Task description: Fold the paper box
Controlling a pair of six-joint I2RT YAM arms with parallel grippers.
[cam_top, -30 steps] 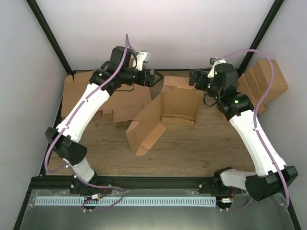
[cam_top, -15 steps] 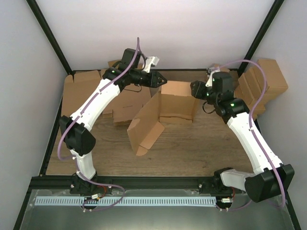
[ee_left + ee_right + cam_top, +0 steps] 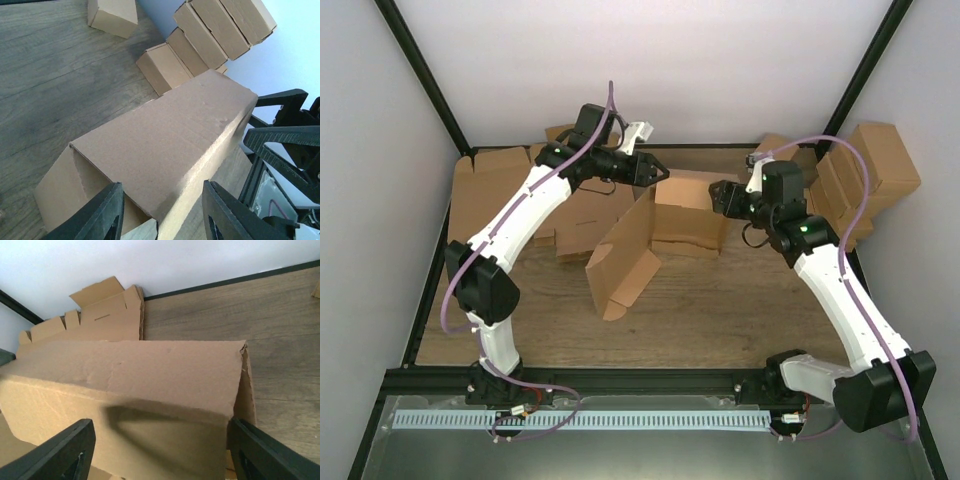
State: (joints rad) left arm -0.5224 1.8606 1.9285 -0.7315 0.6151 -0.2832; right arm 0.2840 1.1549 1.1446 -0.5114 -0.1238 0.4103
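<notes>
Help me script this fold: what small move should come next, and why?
Probably close both hands lightly on the folded far wall. The left hand and the right hand each stand open astride one end of the paper box, whose wall leans over but is not gripped; pinching would likely set that crease.

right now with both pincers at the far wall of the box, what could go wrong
The paper box is only half formed, its near flap standing loose, so a push from the left pincer or right pincer might slide it rather than crease it. The far wall already looks slightly creased; a hard squeeze may crumple it. The small boxes sit close behind the right arm and could get knocked.
</notes>
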